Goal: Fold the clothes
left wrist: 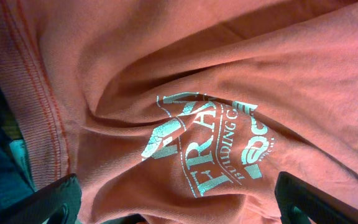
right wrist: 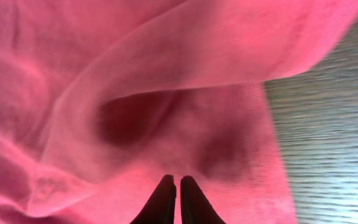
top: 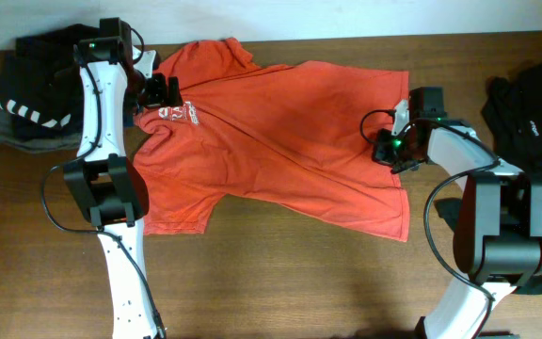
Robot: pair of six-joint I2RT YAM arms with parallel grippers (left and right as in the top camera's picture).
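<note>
The orange-red T-shirt [top: 280, 141] lies spread and wrinkled across the middle of the table, with its white "FRAM" logo [top: 182, 111] facing up near the left. My left gripper [top: 161, 91] is open just above the logo; in the left wrist view its fingers [left wrist: 179, 208] stand wide apart on either side of the creased logo [left wrist: 210, 146]. My right gripper [top: 390, 148] is at the shirt's right edge. In the right wrist view its fingertips [right wrist: 178, 182] are pressed together on the shirt's cloth [right wrist: 135, 74], which lies smooth around them.
A dark navy and grey folded pile with white stripes [top: 26, 108] sits at the back left, beside the left arm. A loose black garment [top: 530, 104] lies at the far right. Bare wooden table [top: 299, 282] runs along the front and shows beside the hem [right wrist: 334, 124].
</note>
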